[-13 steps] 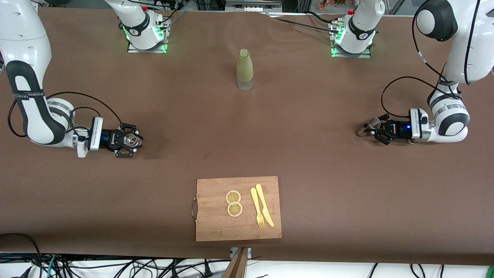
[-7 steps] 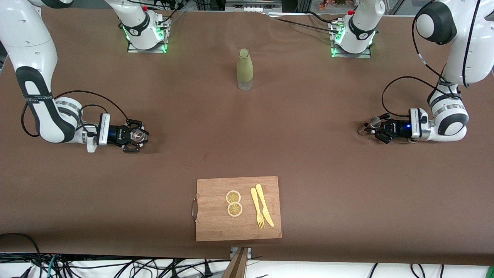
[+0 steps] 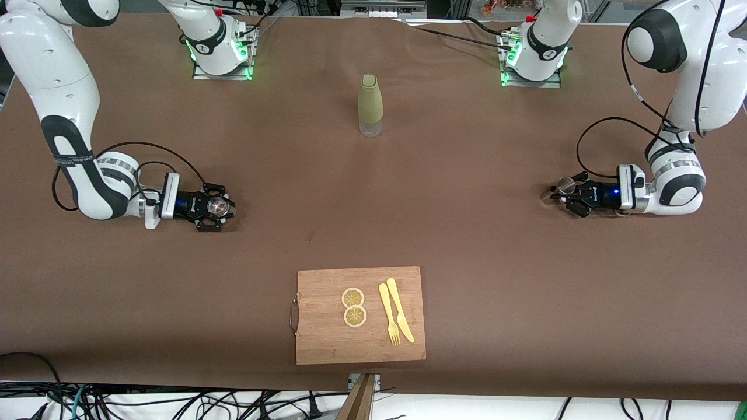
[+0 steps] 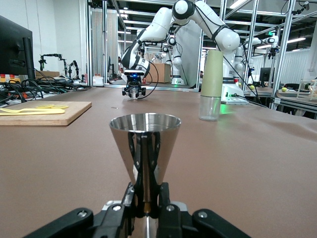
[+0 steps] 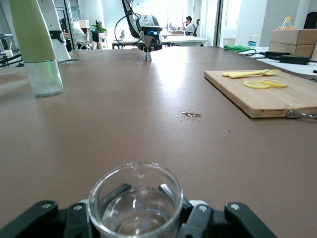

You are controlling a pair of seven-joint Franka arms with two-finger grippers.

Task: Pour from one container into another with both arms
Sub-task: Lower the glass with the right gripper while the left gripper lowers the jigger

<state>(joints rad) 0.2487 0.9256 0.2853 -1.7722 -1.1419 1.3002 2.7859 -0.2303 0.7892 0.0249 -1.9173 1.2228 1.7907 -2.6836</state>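
Both containers gripped, pour done. Left gripper clamps a steel jigger low at its arm's end of the table; right gripper clamps a clear glass w/ liquid at its own end — well apart, both upright.

You have one high front camera facing both arm bases. Each wrist camera looks low across the table; all three share the bottle.
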